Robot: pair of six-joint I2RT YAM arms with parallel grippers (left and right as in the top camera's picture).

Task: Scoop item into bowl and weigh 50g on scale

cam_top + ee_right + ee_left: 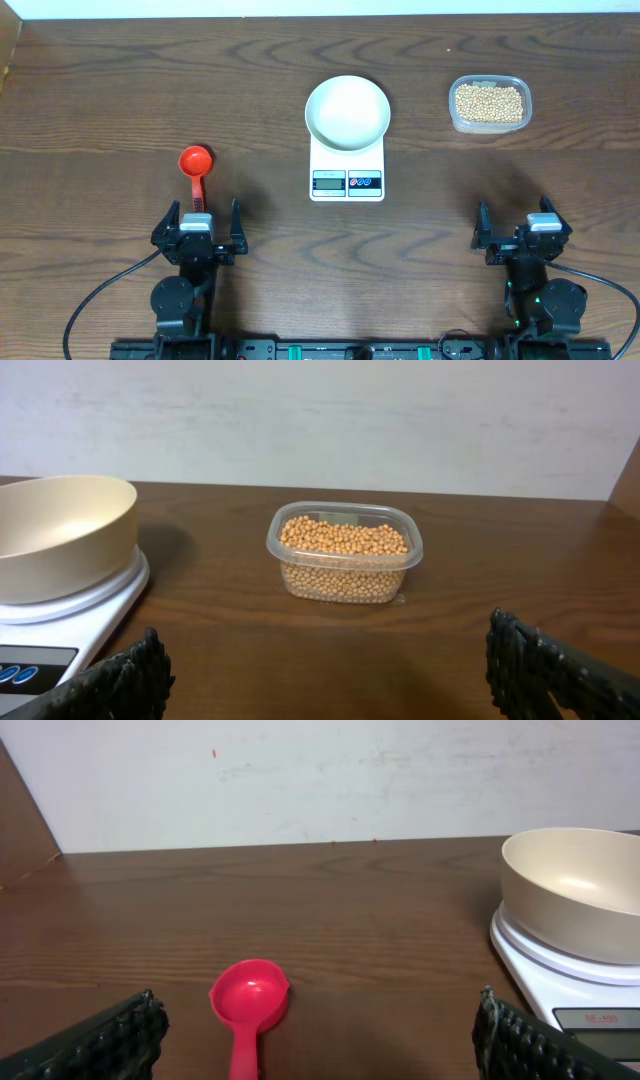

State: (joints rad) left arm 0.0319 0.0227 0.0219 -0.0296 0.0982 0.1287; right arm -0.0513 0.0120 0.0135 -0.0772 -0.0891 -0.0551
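Note:
The white bowl (347, 112) stands empty on the white scale (347, 181) at the table's middle. It also shows in the left wrist view (580, 890) and the right wrist view (55, 530). The tan beans (489, 102) fill a clear plastic tub (344, 553) at the back right. A red scoop (195, 164) lies on the table at the left, its handle pointing to my left gripper (203, 222); it also shows in the left wrist view (249, 1003). My left gripper (320, 1040) is open and empty just in front of the scoop. My right gripper (518, 224) is open and empty, near the front right (325, 675).
The scale's display (328, 181) and three round buttons (365, 181) face the front. The table's back edge meets a white wall (300, 780). Bare wood lies between both grippers and the scale.

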